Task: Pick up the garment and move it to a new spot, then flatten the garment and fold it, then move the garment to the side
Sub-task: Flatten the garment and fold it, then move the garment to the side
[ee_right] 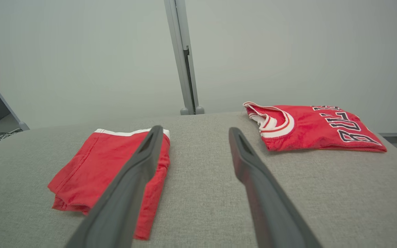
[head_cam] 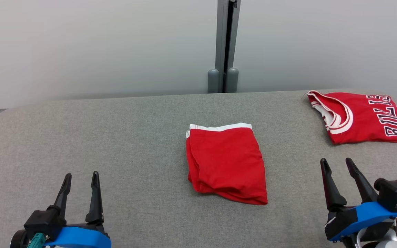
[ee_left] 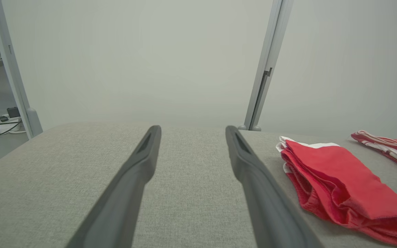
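— Left hand?
— Fingers spread, empty, at the grey table's near left.
— The red shorts?
— Mid-table, folded into a thick rectangle, white waistband at the far edge.
— Right hand?
— Spread too, holding nothing; a folded red jersey lies beyond it.

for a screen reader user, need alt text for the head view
A folded red garment lies centred on the grey table, a red Bulls jersey at far right. The left hand and right hand sit open and empty below.
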Robot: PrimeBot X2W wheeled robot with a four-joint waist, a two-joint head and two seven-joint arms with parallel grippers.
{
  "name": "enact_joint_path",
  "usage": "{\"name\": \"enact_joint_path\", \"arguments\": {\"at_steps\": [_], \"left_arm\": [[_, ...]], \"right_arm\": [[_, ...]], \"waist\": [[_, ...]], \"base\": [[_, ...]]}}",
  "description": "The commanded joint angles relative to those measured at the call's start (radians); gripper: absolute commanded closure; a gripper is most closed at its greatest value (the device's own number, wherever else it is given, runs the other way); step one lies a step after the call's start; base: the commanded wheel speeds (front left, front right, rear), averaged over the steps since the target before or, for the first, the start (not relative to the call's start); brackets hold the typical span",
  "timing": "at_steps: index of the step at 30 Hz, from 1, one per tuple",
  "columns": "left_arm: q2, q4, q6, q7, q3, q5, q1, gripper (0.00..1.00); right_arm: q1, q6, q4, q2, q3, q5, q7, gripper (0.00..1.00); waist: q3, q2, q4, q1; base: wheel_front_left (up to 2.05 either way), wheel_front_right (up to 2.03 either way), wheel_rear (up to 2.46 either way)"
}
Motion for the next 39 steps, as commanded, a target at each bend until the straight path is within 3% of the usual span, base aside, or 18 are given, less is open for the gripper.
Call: {"name": "enact_joint_path", "arguments": {"at_steps": [1,29,33,39], "left_arm": [[0.004,0.001,0.005,-0.004,0.002,0.008,0.009,0.00],[0.003,-0.021,0.026,0.021,-0.034,-0.009,0.003,0.00],[0.010,-0.036,0.022,0.021,-0.043,-0.010,-0.014,0.00],[0.019,-0.056,0.017,0.017,-0.052,-0.015,-0.054,0.00]], "right_arm": [[0.011,0.001,0.012,-0.001,-0.004,0.000,0.000,0.00],[-0.046,0.001,0.061,-0.001,0.015,0.001,0.009,0.00],[-0.126,0.001,0.068,-0.001,0.017,0.026,0.060,0.00],[-0.304,0.001,0.177,-0.002,0.001,0.054,0.263,0.00]], "waist": [[-0.006,0.0001,-0.006,0.0001],[0.009,0.0001,0.020,0.0001],[0.038,0.0001,0.036,0.0001],[0.108,0.0001,0.077,0.0001]], "base": [[0.00,0.00,0.00],[0.00,0.00,0.00],[0.00,0.00,0.00],[0.00,0.00,0.00]]}}
